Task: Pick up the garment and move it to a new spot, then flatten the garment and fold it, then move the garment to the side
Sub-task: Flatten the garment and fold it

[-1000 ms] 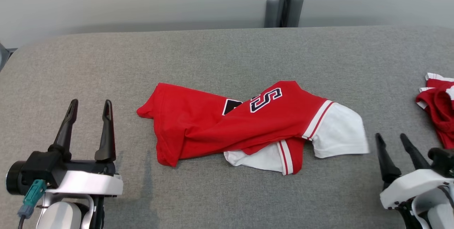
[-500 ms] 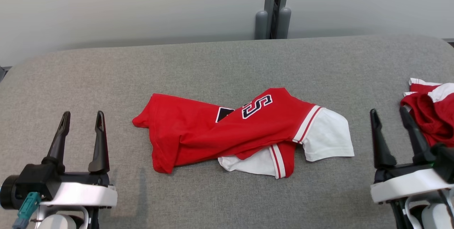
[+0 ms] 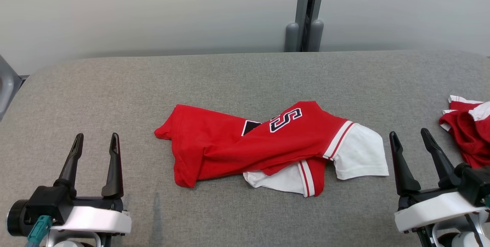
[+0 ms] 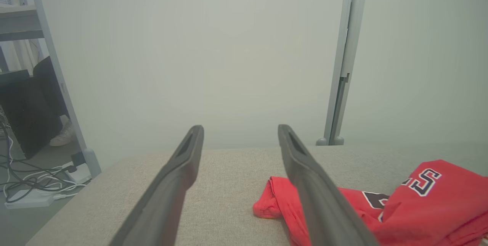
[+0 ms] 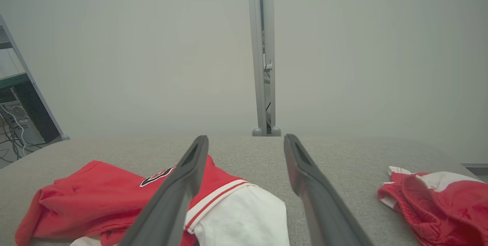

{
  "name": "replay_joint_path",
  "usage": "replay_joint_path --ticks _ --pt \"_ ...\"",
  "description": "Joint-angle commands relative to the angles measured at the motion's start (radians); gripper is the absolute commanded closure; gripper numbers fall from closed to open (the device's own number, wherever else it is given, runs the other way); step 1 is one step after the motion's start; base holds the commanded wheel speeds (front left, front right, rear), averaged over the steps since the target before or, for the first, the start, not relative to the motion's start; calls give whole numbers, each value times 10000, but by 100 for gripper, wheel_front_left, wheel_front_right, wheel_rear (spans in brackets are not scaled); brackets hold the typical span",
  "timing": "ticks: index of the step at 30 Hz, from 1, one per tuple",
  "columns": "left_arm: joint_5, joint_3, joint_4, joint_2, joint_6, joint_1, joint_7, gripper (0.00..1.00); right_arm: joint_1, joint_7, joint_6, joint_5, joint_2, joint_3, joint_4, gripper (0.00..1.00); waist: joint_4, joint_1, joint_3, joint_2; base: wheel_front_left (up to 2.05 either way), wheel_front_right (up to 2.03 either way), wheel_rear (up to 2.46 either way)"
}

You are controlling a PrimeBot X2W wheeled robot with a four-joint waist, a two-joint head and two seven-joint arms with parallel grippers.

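Orientation: the red short-sleeved jersey with white sleeves and striped cuffs (image 3: 268, 143) lay with its long axis running left to right across the head view, slightly slanted. The white sleeve end pointed toward the robot's right and the bunched red end toward its left.
Location: middle of the grey fabric-covered table (image 3: 245, 74), between the two grippers and apart from both.
Appearance: crumpled and folded over itself. A navy letter "S" with a white outline faced up near the far edge, and a second white sleeve stuck out at the near edge.
Left gripper (image 3: 97, 136): fingers spread wide, nothing held, over bare table to the jersey's left.
Right gripper (image 3: 408, 133): fingers spread wide, nothing held, near the white sleeve.
Left wrist view: the bunched red end lay beside one finger, and loose white cables (image 4: 34, 188) lay on the floor past the table edge.
Right wrist view: the white sleeve lay below the fingers, and a crumpled red mesh garment with white trim (image 5: 438, 196) lay further right.
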Motion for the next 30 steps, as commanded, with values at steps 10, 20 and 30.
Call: replay_joint_path --ticks 10,20,30 --pt "-416 -875 280 -114 -712 -415 1096 0 -118 209 2 3 -54 99 -164 0 -16 0 307 0 0 0 0" --pt "-1354 -1525 1818 -338 -1404 -805 3158 0 -403 142 2 65 -72 373 -64 0 -571 0 879 0 0 0 0" --pt "-2151 -1616 2817 -368 -1797 -1322 3545 32 -585 7 2 104 -59 416 90 0 -812 0 1182 0 0 0 0"
